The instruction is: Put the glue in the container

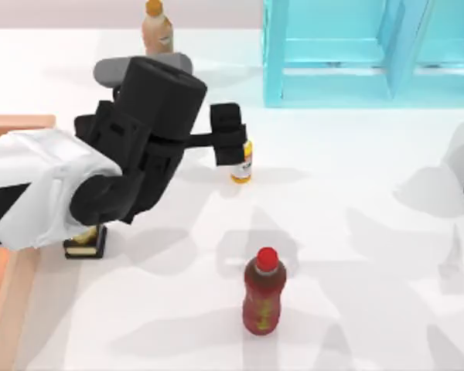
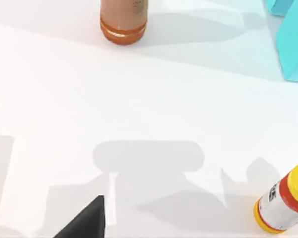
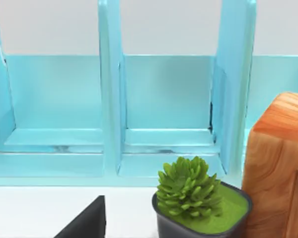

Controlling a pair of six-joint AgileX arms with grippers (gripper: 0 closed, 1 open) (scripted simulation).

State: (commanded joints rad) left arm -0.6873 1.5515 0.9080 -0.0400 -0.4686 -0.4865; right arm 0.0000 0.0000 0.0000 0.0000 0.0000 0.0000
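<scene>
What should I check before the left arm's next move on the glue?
1. Glue standing upright: ok.
2. Left end effector lined up on the glue: cannot tell; the left wrist view shows the glue off to one side.
3. Glue gripped: not ok.
4. Red-capped bottle apart from the glue: ok.
5. Container at the table's left edge, inside free: cannot tell, the arm covers it.

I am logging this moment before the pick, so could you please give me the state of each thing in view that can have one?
glue: upright on the table, left gripper off to the left of it.
container: at the table's left edge, arm covering most of it.
red-capped bottle: upright, capped.
orange-brown bottle: upright, capped, at the far edge.
cyan shelf: standing, bays open.
potted succulent: upright before the shelf.
</scene>
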